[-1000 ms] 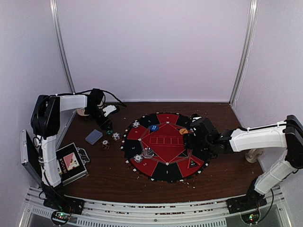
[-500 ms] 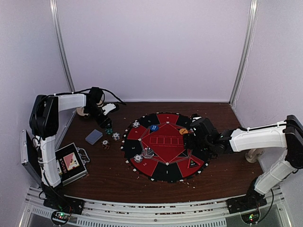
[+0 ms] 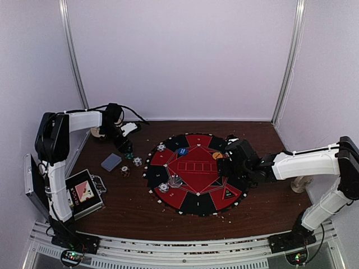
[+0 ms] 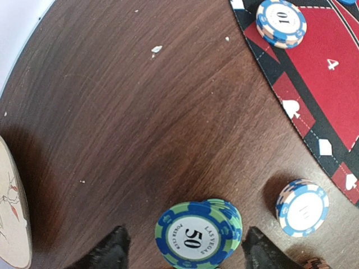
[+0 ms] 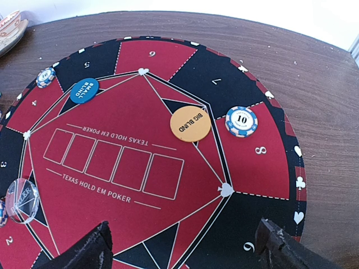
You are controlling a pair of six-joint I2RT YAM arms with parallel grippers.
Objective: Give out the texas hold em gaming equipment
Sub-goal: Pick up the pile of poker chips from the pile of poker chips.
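Far left, by the table's edge: metal case point(image 3: 84, 193) lying open, card-picture panel up; no telling from here whether any chips sit inside. Next over, on bare wood, a grey-blue card deck point(image 3: 111, 162), flat, near the left arm but apart from it.

Then the left pincer point(image 4: 185, 253), spread wide, one fingertip point(image 4: 109, 251) on either side of the teal chip stack point(image 4: 197, 235) and touching it on neither (gap looks a little wider on the left of the wrist view). Round stack, so no long axis to line up with; slightly fanned toward the right, which matters for a clean squeeze. Sits squarely on the closing line, so probably calls for only a small drop and a close. Just right of it, a stack of white-and-blue chips point(image 4: 303, 207), apart from the fingertip yet near enough to get nudged. Below these in the top view, a red chip point(image 3: 125, 170), also off the mat.

Further right, the round mat point(image 5: 269, 168): chip by the 4 point(image 5: 46, 77), blue small-blind button point(image 5: 84, 90) near seat 5, clear dealer puck point(image 5: 22, 200) near seat 2, orange big-blind button point(image 5: 190, 123) just beside the seat-8 chip point(image 5: 241, 121). No chip showing on 6 or 7.

Last, the right pincer point(image 5: 182, 252), likewise spread, gripping nothing, hanging over the mat's right side near seat 9. Well apart from the loose chips; left arm plainly the nearer for those.
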